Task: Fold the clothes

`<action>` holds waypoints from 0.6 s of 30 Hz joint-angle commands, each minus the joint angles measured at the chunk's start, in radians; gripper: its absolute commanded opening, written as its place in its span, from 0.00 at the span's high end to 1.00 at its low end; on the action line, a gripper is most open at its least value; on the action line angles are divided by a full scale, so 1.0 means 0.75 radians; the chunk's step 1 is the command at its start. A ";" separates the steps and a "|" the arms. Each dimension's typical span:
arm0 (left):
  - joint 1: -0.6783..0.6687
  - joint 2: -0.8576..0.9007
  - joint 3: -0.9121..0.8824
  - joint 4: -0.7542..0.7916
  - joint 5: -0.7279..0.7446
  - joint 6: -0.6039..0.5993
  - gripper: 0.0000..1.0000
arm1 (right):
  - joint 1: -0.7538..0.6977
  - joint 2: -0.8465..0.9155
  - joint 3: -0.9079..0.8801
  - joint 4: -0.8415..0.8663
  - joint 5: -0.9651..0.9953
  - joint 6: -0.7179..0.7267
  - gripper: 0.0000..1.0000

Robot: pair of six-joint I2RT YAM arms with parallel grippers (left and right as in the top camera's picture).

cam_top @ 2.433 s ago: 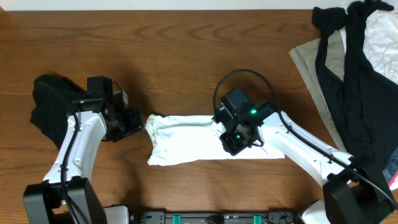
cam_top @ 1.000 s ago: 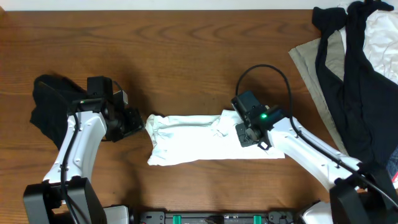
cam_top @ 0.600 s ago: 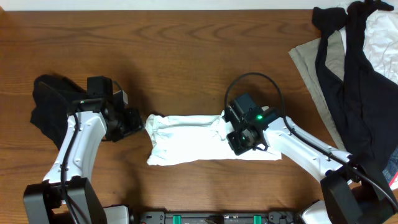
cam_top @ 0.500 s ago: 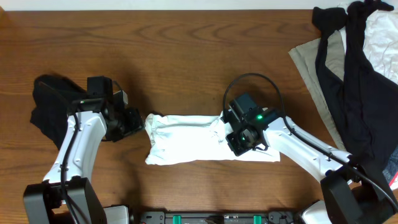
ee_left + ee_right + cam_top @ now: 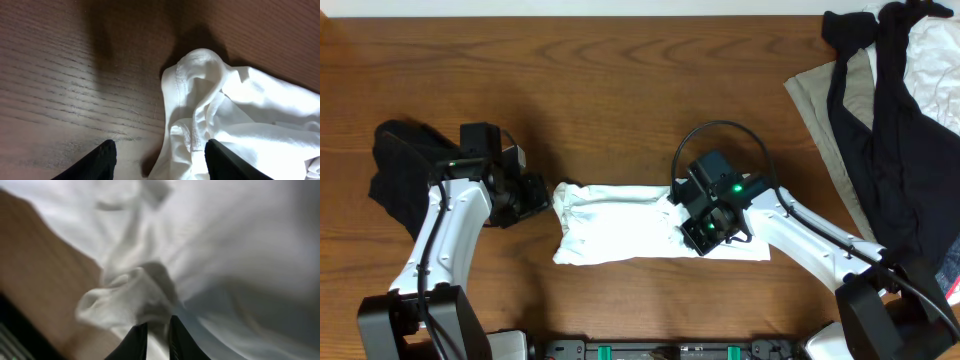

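The white T-shirt (image 5: 620,225) lies half-folded, centre frame. The right gripper (image 5: 155,327) pinches it; the left gripper (image 5: 160,152) gapes empty. The upper-right pile (image 5: 890,120) waits unfolded.

**CLOTHES: CONDITION AND POSITION**

The white T-shirt (image 5: 620,225) lies folded into a long horizontal band at the centre front of the table (image 5: 620,80). Its left end is rumpled, and a stitched hem curls up there. A black garment (image 5: 395,170) lies crumpled at the left. At the far right, a black piece (image 5: 895,150) drapes over a beige piece (image 5: 820,100) and a white piece (image 5: 935,50).
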 commanded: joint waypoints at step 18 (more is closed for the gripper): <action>-0.003 0.001 -0.003 0.000 0.016 0.004 0.41 | -0.107 -0.213 0.170 0.011 0.417 0.252 0.82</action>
